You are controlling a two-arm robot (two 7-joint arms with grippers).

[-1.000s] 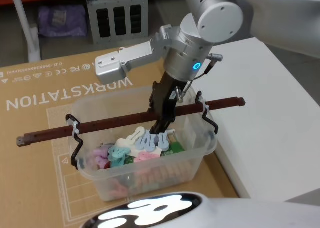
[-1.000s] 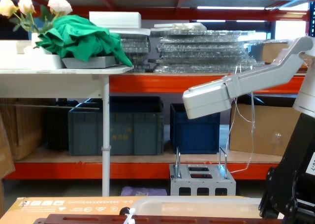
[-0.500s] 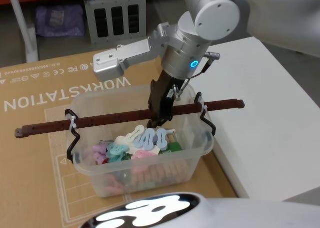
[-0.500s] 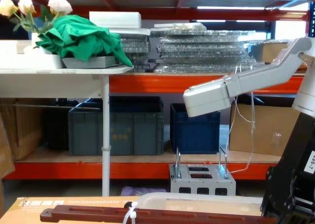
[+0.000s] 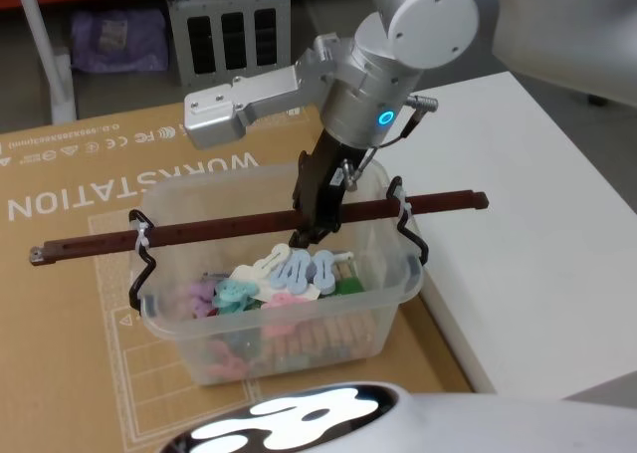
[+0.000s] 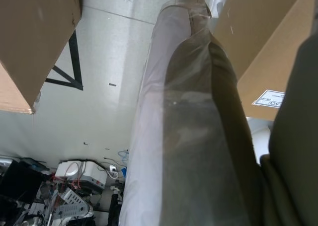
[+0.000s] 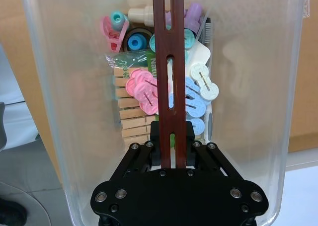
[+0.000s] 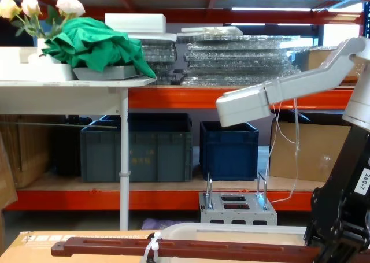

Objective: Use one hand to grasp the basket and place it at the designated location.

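The basket (image 5: 174, 329) is a translucent milky tub with a long reddish-brown slotted bar (image 5: 199, 231) tied across its top by black wire hooks. It holds coloured clips and wooden pegs (image 5: 289, 274). My right gripper (image 5: 311, 224) reaches down from above and is shut on the middle of the bar, holding the tub over the cardboard sheet. In the right wrist view the black fingers (image 7: 160, 134) clamp the bar (image 7: 169, 37) over the tub's contents. The chest view has the bar (image 8: 202, 247) and the tub rim (image 8: 231, 233) at the bottom, with the gripper (image 8: 338, 240) at the right.
A cardboard sheet printed WORKSTATION (image 5: 80, 174) lies under the basket. A white table (image 5: 537, 224) adjoins it on the right. A grey metal box (image 5: 229, 20) stands on the floor beyond. Dark blue-grey crates (image 8: 139, 150) sit on the far shelf.
The right gripper has lifted the basket by its bar. The bar and rim stand higher in the chest view, and the tub has shifted slightly left and away.
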